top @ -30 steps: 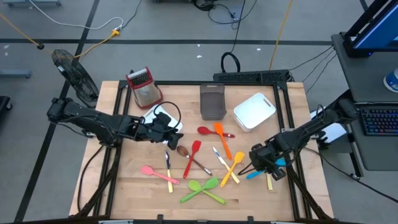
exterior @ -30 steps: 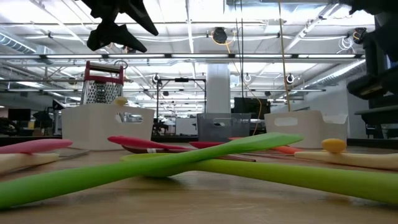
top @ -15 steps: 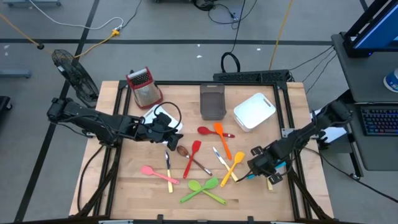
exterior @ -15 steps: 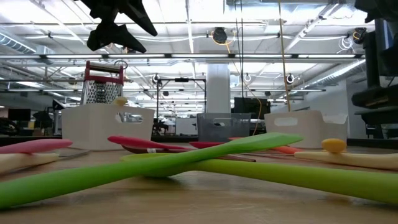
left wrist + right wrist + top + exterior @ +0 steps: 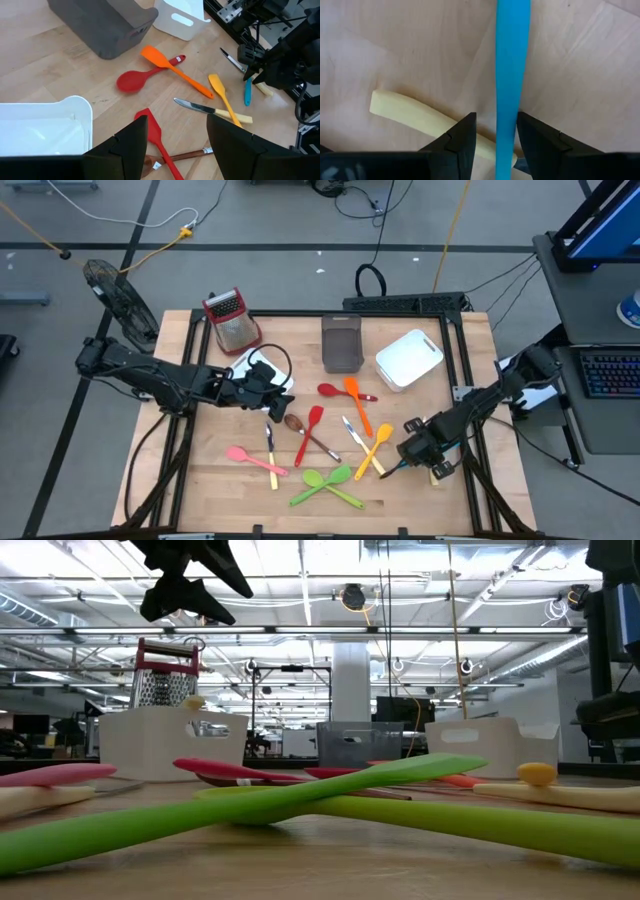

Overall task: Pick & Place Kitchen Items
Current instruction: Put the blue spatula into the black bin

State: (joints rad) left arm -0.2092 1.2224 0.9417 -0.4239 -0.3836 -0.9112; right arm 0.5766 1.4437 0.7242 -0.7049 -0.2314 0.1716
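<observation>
The wooden table [image 5: 200, 480] carries a white bin [image 5: 410, 360] and a dark grey bin [image 5: 341, 342] well away from the right gripper [image 5: 412, 453], toward the far side, and a red-topped box grater [image 5: 231, 319] beyond the left gripper [image 5: 268, 383] near the far left corner. The left gripper hangs with its fingers spread and empty, above a second white bin [image 5: 40, 127]. Past its fingertips lie a red spoon [image 5: 137, 79], crossed by an orange spatula [image 5: 172, 70], then a yellow-handled knife [image 5: 212, 111] and a yellow spatula [image 5: 222, 97]; a red spatula [image 5: 157, 137] sits just beneath it. The right gripper is low over the right side of the table, its fingers apart on either side of a blue utensil handle [image 5: 510, 75] that runs straight up the gap between them; whether the pads touch it cannot be told. A pale yellow handle [image 5: 415, 115] lies on the wood just beside that gap, passing under the blue one. Two crossed green spatulas [image 5: 325, 483] and a pink spatula [image 5: 250, 458] lie toward the near edge, apart from both grippers.
</observation>
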